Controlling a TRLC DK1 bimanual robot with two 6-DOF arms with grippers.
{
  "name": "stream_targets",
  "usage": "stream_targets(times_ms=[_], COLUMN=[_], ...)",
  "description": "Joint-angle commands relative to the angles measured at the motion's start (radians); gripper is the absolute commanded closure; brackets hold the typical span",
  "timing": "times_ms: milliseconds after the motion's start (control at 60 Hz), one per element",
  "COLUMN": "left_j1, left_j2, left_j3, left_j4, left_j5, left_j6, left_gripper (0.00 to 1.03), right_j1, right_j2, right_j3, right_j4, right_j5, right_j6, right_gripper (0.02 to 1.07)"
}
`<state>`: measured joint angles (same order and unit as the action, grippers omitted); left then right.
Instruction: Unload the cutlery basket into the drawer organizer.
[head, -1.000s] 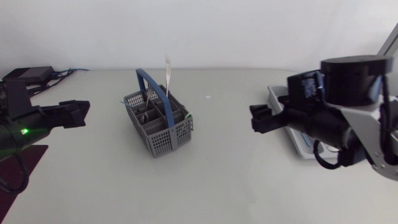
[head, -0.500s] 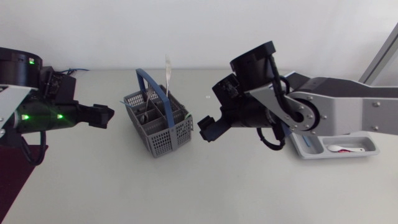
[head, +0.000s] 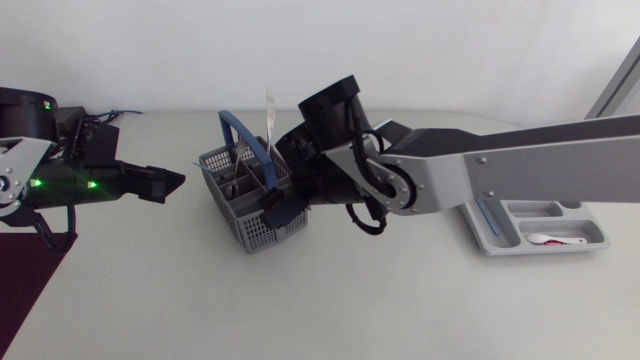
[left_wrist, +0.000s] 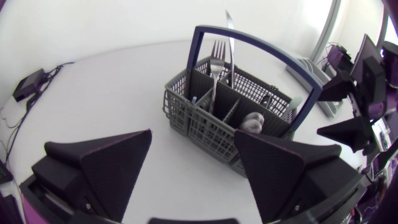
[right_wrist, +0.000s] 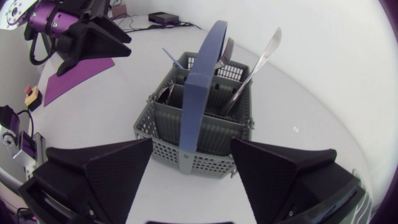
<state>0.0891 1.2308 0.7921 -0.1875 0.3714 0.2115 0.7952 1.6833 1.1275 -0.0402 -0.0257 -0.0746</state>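
While upright in basket (left_wrist: 205, 127), knife (left_wrist: 231, 57) (fork (left_wrist: 217, 51) too)

basket (left_wrist: 205, 121) ahead of the wide-spread left gripper (left_wrist: 193, 138) — fork (left_wrist: 217, 62) upright inside.

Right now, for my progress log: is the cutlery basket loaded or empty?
Loaded: a fork and a knife stand upright in the cutlery basket, rising above its rim.

Basket (head: 255, 230) between left hand (head: 173, 183) and right hand (head: 278, 211), knife (head: 270, 112) inside; organizer (head: 497, 241) far right, perhaps holding spoon (head: 556, 239).
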Motion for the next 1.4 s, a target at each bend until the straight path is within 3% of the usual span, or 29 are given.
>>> stream_targets(times_ms=[0, 117, 217, 300, 617, 917, 1167, 1200, 1317, 1383], left_j1=[0.004, 0.003, 0.000, -0.003, -0.008, -0.008, -0.008, -0.011, -0.043, -0.057], left_j2=[0.010, 0.004, -0.002, -0.010, -0.011, -0.027, -0.014, -0.008, 0.042, 0.102], left_j3=[-0.016, -0.024, -0.037, -0.045, -0.053, -0.051, -0.048, -0.045, -0.034, -0.016], left_j4=[0.011, 0.022, 0.042, 0.051, 0.057, 0.048, 0.048, 0.048, 0.063, 0.074], left_j5=[0.018, 0.021, 0.021, 0.021, 0.021, 0.021, 0.027, 0.027, 0.027, 0.027], left_j6=[0.029, 0.029, 0.029, 0.029, 0.029, 0.029, 0.034, 0.037, 0.055, 0.058], left_gripper=[0.12, 0.12, 0.12, 0.12, 0.12, 0.12, 0.12, 0.12, 0.14, 0.16], right_j1=[0.010, 0.010, 0.012, 0.010, -0.022, -0.071, -0.217, -0.220, -0.234, -0.246], right_j2=[0.042, 0.081, 0.105, 0.124, 0.090, -0.088, -0.240, -0.266, -0.389, -0.453], right_j3=[0.029, 0.043, 0.035, 0.032, -0.041, -0.184, -0.301, -0.310, -0.322, -0.331], right_j4=[0.034, 0.062, 0.140, 0.178, 0.178, 0.109, 0.046, 0.040, -0.030, -0.069], right_j5=[0.006, 0.004, 0.004, 0.004, -0.065, -0.148, -0.240, -0.240, -0.249, -0.270], right_j6=[0.022, 0.022, 0.019, 0.018, 0.013, -0.067, -0.143, -0.143, -0.143, -0.143], right_gripper=[0.28, 0.33, 0.62, 0.78, 0.91, 0.91, 0.89, 0.83, 0.37, 0.35])
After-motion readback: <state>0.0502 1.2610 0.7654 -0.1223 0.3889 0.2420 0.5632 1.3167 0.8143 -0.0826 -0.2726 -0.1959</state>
